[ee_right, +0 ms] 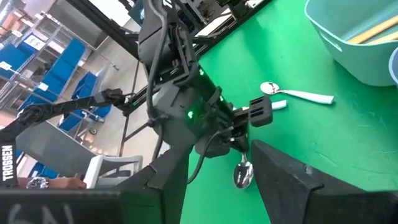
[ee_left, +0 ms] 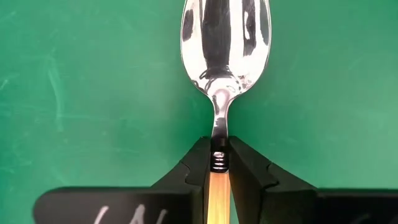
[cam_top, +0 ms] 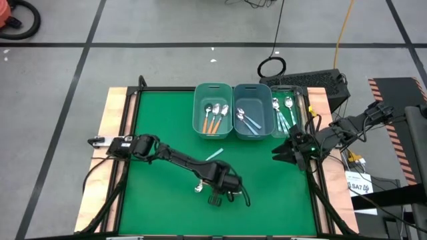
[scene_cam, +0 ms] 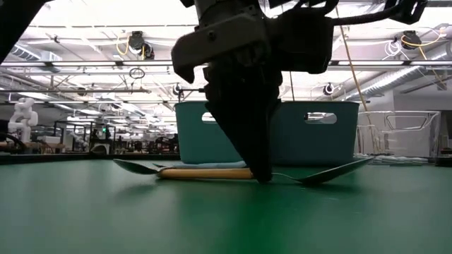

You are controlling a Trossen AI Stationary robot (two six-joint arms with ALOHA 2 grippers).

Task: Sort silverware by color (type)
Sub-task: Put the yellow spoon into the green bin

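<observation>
My left gripper [cam_top: 215, 195] stands near the middle of the table, pointing down, shut on an orange-handled spoon [ee_left: 225, 43] that lies flat on the green mat. In the low view its orange handle [scene_cam: 205, 173] rests level on the table beside the fingers [scene_cam: 260, 166]. A light-blue-handled spoon [cam_top: 213, 155] lies loose on the mat a little farther back. My right gripper [ee_right: 217, 186] is open and holds nothing; it hovers near the table's right edge [cam_top: 283, 152], in front of the bins. My left gripper pinches the orange spoon where the handle meets the metal neck [ee_left: 218, 163], between its two fingertips [ee_left: 198, 163]. The fingers come from above, pointing down, and lie across the spoon. The spoon lies flat on the mat, bowl pointing away from the fingers.
Two teal bins and a clear one stand side by side at the far edge: the left one [cam_top: 199, 100] holds orange spoons, the middle one [cam_top: 236, 100] light-blue spoons, the right one [cam_top: 301, 107] teal-green spoons. Bare green mat lies to the left and near side of the left arm.
</observation>
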